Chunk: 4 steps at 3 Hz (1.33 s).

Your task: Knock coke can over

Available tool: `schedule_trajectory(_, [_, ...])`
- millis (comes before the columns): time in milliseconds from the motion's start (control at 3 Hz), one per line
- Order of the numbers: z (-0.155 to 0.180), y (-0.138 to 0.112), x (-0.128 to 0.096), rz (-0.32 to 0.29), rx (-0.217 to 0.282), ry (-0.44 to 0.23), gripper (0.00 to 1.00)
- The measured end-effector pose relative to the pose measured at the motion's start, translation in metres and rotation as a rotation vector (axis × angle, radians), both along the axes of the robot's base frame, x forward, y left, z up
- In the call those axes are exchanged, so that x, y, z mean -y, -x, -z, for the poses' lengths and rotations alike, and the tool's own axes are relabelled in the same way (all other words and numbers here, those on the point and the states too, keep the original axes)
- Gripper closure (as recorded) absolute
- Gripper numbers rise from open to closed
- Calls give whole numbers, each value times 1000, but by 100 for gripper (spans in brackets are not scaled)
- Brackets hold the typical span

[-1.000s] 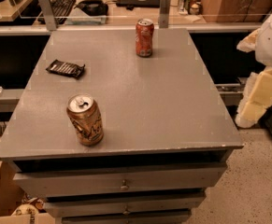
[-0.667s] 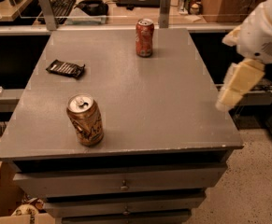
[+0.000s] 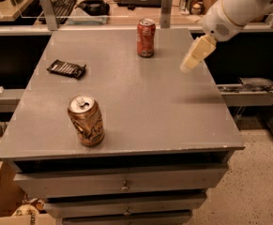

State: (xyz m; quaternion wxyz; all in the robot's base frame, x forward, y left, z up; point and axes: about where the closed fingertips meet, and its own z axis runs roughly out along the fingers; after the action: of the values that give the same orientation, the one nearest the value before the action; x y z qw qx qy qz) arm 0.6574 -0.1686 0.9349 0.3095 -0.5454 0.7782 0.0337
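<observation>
The red coke can (image 3: 146, 37) stands upright near the far edge of the grey table (image 3: 140, 102), a little right of its middle. My gripper (image 3: 192, 61) hangs above the table's right part, to the right of the can and a little nearer the camera, apart from it. The white arm (image 3: 239, 8) reaches in from the upper right.
A gold-brown can (image 3: 86, 121) stands upright at the front left. A flat black packet (image 3: 66, 68) lies at the left. Behind the table is a desk with a keyboard (image 3: 61, 1) and two grey posts. Drawers (image 3: 124, 184) are below the tabletop.
The arm has swung in from the right edge and up over the table, bringing the gripper closer to the coke can. The cans and the packet have not moved.
</observation>
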Motion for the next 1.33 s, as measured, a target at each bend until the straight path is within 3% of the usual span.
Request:
schedule_trajectory(333, [1, -71, -23, 91, 70, -145, 0])
schedule_trajectory(667, [5, -113, -36, 143, 111, -245, 0])
schedule_trajectory(1000, [12, -148, -51, 182, 132, -364, 0])
schedule_trajectory(1333, [26, -168, -85, 172, 93, -498, 0])
